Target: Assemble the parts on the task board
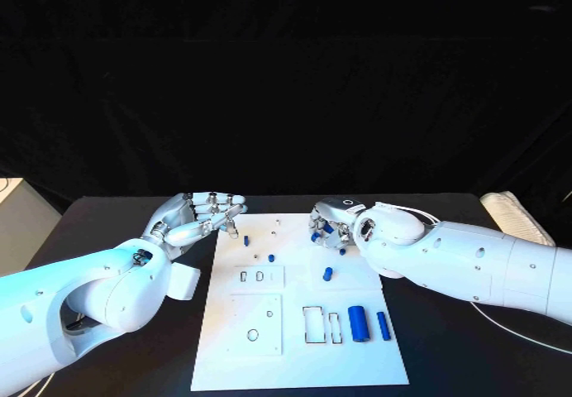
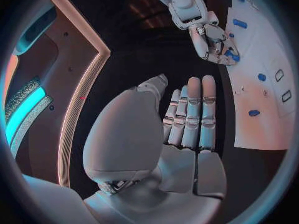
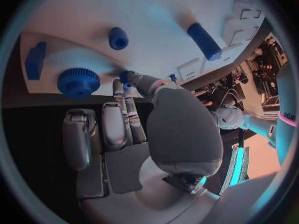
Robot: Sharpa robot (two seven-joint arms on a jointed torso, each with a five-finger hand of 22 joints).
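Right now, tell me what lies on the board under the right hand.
Under the right hand a blue gear and small blue parts lie on the board. Its fingers touch one small part; the palm hides anything beneath it.

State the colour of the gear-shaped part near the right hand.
Blue; the gear-shaped part shows best in the right wrist view.

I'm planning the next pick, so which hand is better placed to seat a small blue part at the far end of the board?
Probably the right hand: its fingertips pinch a small blue part over the task board. The left hand hovers at the board's far left corner, holding nothing.
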